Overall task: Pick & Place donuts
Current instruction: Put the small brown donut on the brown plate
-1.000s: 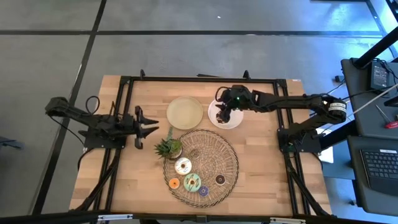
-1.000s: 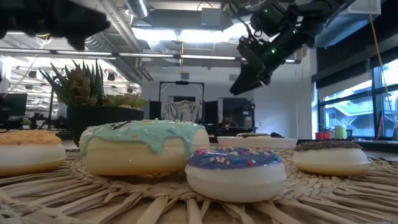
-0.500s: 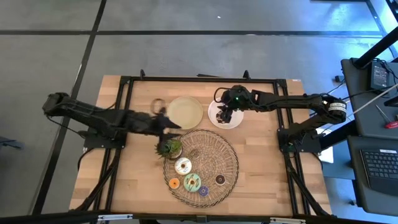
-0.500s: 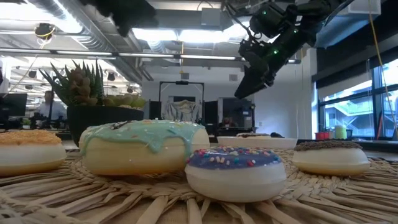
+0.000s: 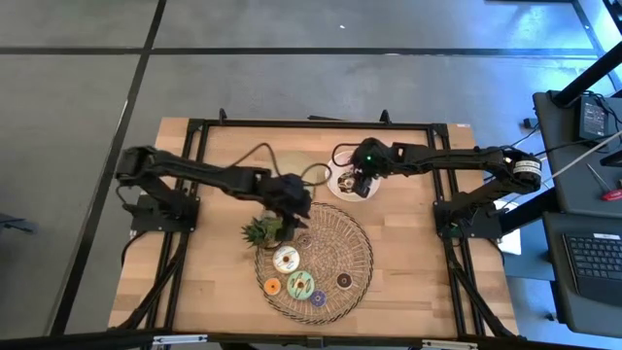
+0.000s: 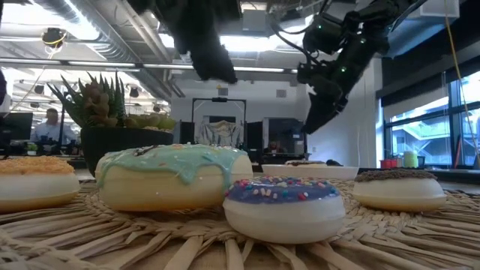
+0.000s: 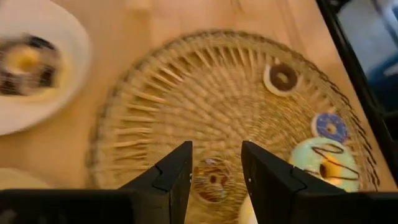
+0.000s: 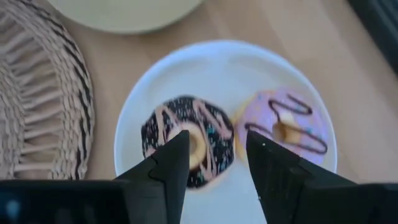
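**Wooden bench, donuts split between mat and plate**

Left jaws (image 7: 214, 180) hover spread over a small brown donut (image 7: 212, 177) on the woven mat (image 5: 355, 243); right jaws (image 8: 214, 165) hang spread above the white plate (image 8: 155, 81) holding a dark donut (image 8: 186, 146) and a pink donut (image 8: 283, 127). Likely light, stiff, smooth-iced toys: pinch across the ring's rim.

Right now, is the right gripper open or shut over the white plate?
Open. The right gripper has a clear gap between its fingers, above the dark donut on the white plate, not gripping it.
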{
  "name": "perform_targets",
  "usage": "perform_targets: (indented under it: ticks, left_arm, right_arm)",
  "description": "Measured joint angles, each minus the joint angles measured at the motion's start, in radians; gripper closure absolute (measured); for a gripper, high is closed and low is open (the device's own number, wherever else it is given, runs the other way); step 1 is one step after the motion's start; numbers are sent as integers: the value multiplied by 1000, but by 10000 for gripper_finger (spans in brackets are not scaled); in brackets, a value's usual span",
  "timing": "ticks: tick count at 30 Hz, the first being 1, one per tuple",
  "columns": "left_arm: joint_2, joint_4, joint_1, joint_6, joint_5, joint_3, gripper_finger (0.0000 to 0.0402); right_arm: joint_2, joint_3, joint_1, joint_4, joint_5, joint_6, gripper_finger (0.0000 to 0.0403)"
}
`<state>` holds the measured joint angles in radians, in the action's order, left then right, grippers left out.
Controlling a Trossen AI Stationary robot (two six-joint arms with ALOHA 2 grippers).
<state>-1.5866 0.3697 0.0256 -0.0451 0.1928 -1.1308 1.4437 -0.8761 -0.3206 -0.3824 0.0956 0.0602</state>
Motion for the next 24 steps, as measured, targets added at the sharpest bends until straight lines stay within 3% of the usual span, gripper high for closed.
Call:
perform_targets:
  ticks: [10,24]
  left_arm:
    - [-205,1,1,40,17,-16,280]
    - [-284,-1,7,59,19,-14,302]
  right_arm:
    - [0,0,0,55,0,-19,242]
    - [0,1,0,57,0,-17,242]
